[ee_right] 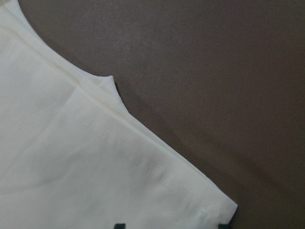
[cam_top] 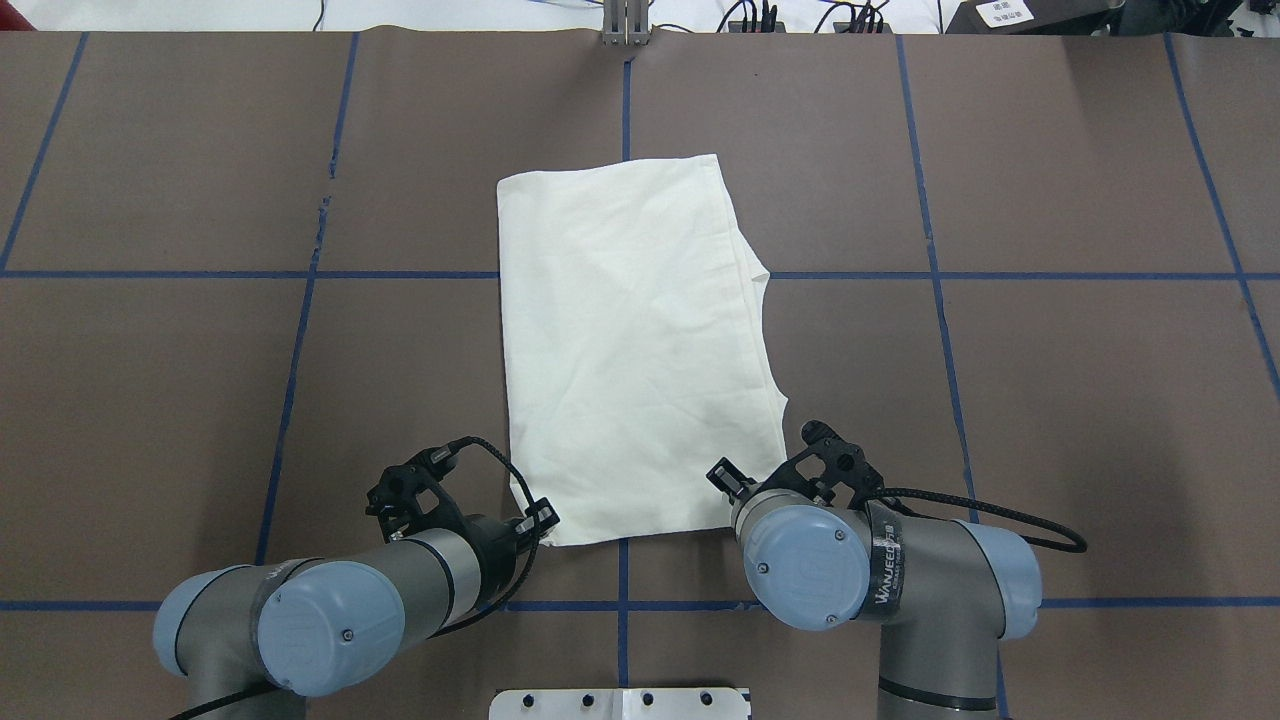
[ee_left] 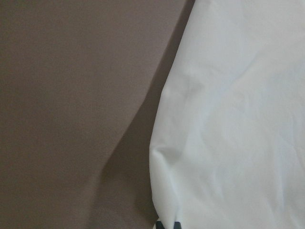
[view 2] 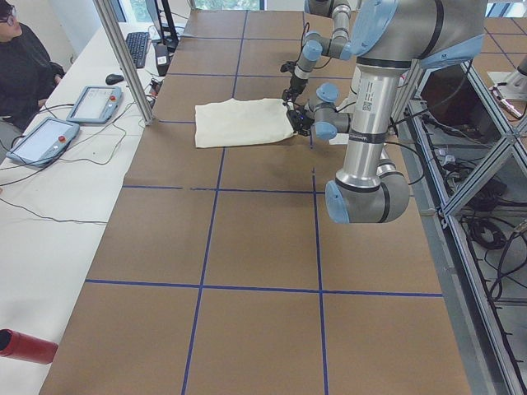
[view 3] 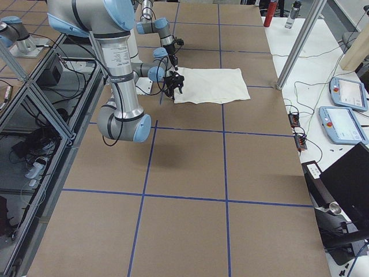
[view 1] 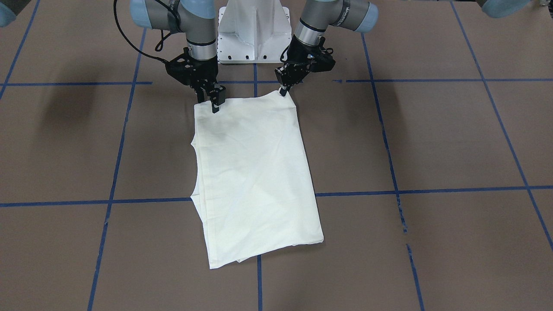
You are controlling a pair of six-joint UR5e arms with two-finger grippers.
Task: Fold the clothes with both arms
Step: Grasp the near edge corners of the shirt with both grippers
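Blue tape lines (view 1: 432,190) grid the brown table (view 1: 453,138) under the shirt (view 1: 255,172).

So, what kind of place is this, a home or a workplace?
Probably a robotics lab: the left arm and right arm work at a table gridded with blue tape, and teach pendants and a keyboard lie on a side bench.

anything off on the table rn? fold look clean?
Mostly clean. The folded T-shirt sits slightly skewed to the blue grid, and on its edge toward the right arm an under layer juts out past the top layer, so the sides aren't flush. No spills or damage.
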